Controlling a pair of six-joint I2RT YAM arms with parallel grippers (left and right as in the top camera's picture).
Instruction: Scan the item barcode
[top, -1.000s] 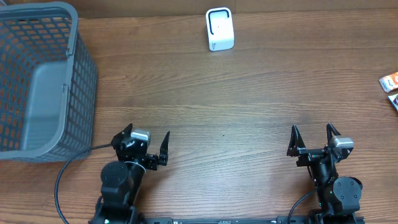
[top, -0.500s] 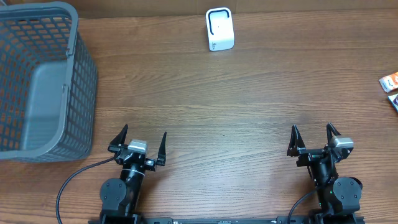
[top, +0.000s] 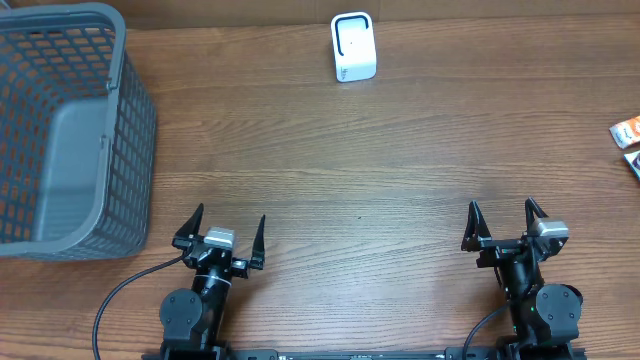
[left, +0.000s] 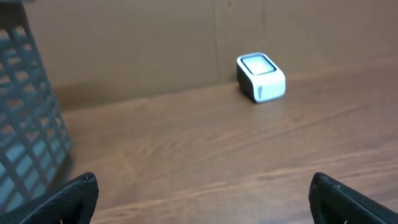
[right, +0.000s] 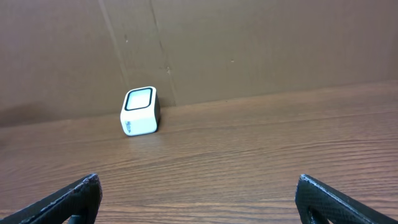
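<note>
Probably the goods to be scanned are the two small packets at the right edge of the overhead view: an orange packet (top: 627, 129) and, just below it, a dark packet (top: 634, 163), both partly cut off by the frame. Neither wrist view shows them. They look flat, light and soft, like snack sachets with a glossy wrapper, so I judge them slippery and easy to crumple. A pinch across a short edge or a sealed end should hold one without covering the barcode, though no barcode can be made out at this size.

Both tools are empty. The left gripper (top: 228, 222), at the lower left, and the right gripper (top: 501, 212), at the lower right, each have their fingers spread wide and touch nothing. The right one is the nearer to the packets but well apart from them.

Up at the top centre stands the white scanner (top: 353, 46), upright, its window facing up. A grey basket (top: 120, 110) fills the upper left. The wooden table (top: 380, 160) is smooth and level, so a flat packet may be hard to lift off it. A brown cardboard wall (right: 249, 43) closes the far side.
</note>
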